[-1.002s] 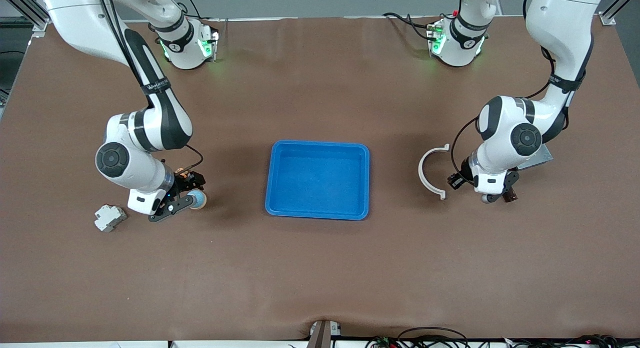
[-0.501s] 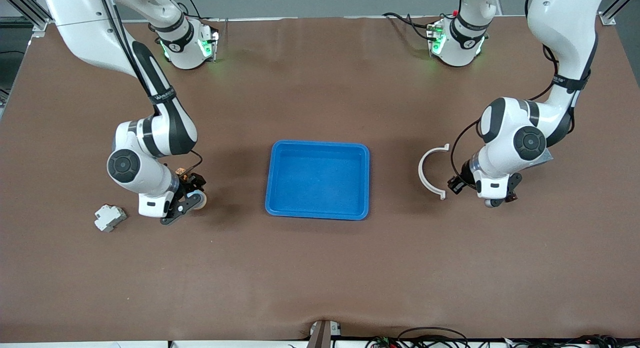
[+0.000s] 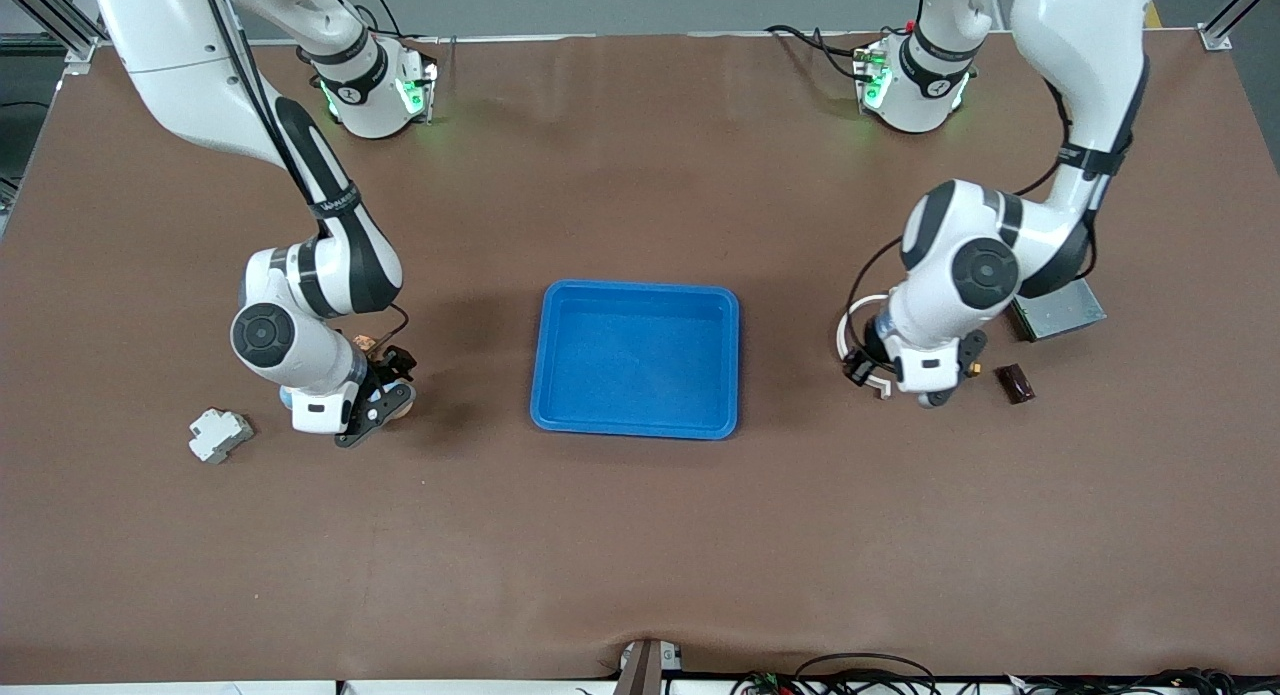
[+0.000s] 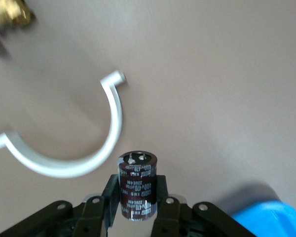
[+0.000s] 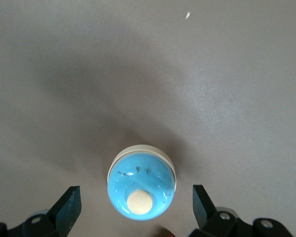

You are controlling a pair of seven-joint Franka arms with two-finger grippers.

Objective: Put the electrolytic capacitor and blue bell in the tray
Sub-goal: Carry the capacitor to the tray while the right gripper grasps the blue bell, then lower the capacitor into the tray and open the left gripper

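Arms: we see smooth white shells with round black joints.
Bases: green lights glow on them.
Cables: thin black wires hang by the wrists.
Fingers: black, maybe with small screws.

On my feed the brown bench (image 3: 640, 535) carries a small white-grey block (image 3: 219, 434) toward the right arm's end. Toward the left arm's end I see a white half-ring clip (image 4: 64, 158), partly hidden in the front view, a small dark brown piece (image 3: 1016, 383) and a flat grey metal plate (image 3: 1060, 310), the plate lying farther from the front camera.
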